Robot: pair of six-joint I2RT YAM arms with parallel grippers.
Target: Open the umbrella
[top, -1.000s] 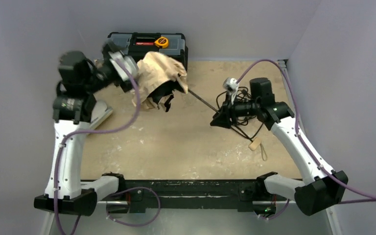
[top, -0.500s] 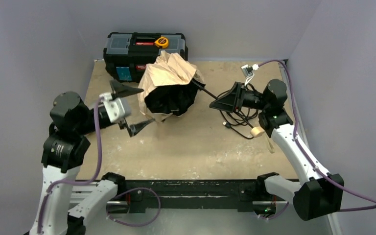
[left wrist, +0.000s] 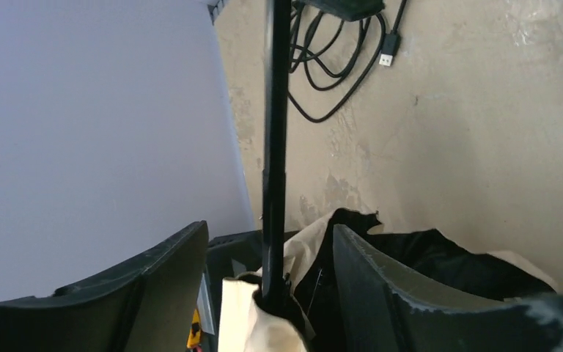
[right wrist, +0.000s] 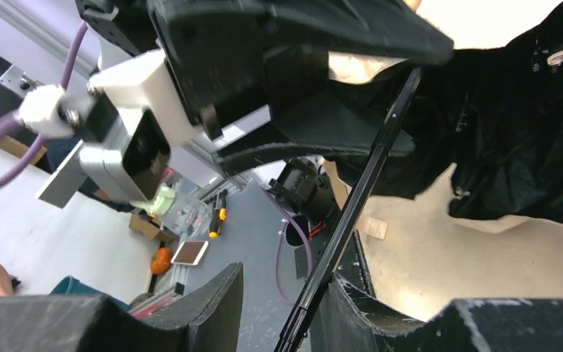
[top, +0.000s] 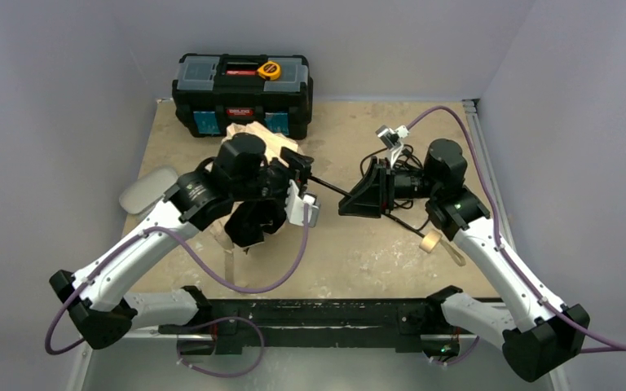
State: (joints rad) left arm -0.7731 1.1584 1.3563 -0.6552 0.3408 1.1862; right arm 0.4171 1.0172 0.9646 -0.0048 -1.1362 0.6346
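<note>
The umbrella [top: 254,143] is held up above the table, its tan fabric crumpled over the black lining [top: 253,221]. Its thin black shaft [top: 330,188] runs right, and the cream handle [top: 430,240] sticks out past the right gripper. My left gripper [top: 303,181] reaches over the canopy and is closing. Its fingers [left wrist: 168,282] straddle the shaft [left wrist: 275,147] where it enters the fabric, with a gap on each side. My right gripper [top: 349,199] holds the shaft [right wrist: 366,180] further along. The rod lies against one finger [right wrist: 352,308].
A black toolbox [top: 240,85] with a yellow tape measure [top: 269,70] on its lid stands at the back. Black cables [top: 395,167] lie coiled under the right arm. A grey flat piece [top: 148,189] lies at the table's left edge. Grey walls close three sides.
My left arm has swung in from the left over the canopy, and its jaws have narrowed around the shaft. The right gripper has shifted left and higher with the shaft. The canopy has dropped toward the front.
</note>
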